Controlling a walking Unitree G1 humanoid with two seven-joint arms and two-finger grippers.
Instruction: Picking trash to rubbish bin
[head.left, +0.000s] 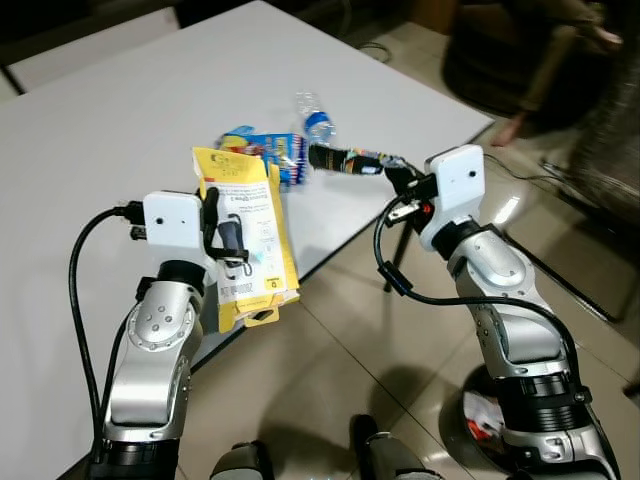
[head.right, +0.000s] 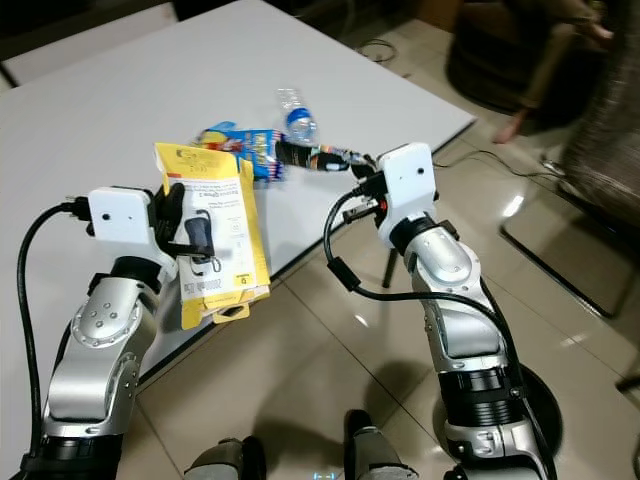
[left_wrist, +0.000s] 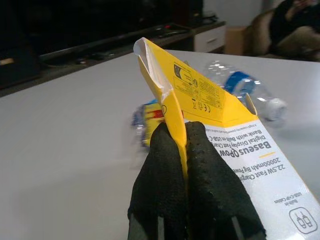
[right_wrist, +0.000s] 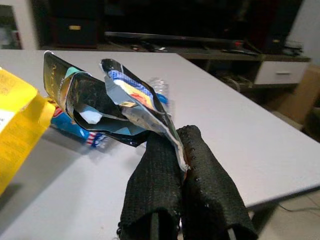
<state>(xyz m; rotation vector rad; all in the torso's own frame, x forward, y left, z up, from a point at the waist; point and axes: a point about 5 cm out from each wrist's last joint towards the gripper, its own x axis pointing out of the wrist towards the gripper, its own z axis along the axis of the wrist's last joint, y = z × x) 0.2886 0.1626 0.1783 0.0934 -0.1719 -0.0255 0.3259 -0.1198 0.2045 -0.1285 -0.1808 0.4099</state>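
The left claw (left_wrist: 180, 150) is clamped on the edge of a yellow power bank box (head.left: 248, 235), lifted off the white worktop (head.left: 90, 130). The right claw (right_wrist: 181, 150) pinches a crumpled dark wrapper (right_wrist: 107, 102). Just beyond both claws, a plastic bottle (head.left: 314, 118) and a blue snack packet (head.left: 268, 150) lie on the worktop.

One yellow box (head.left: 246, 235); one dark wrapper (right_wrist: 107, 102); one bottle (head.left: 315, 120); one blue packet (head.left: 262, 148).
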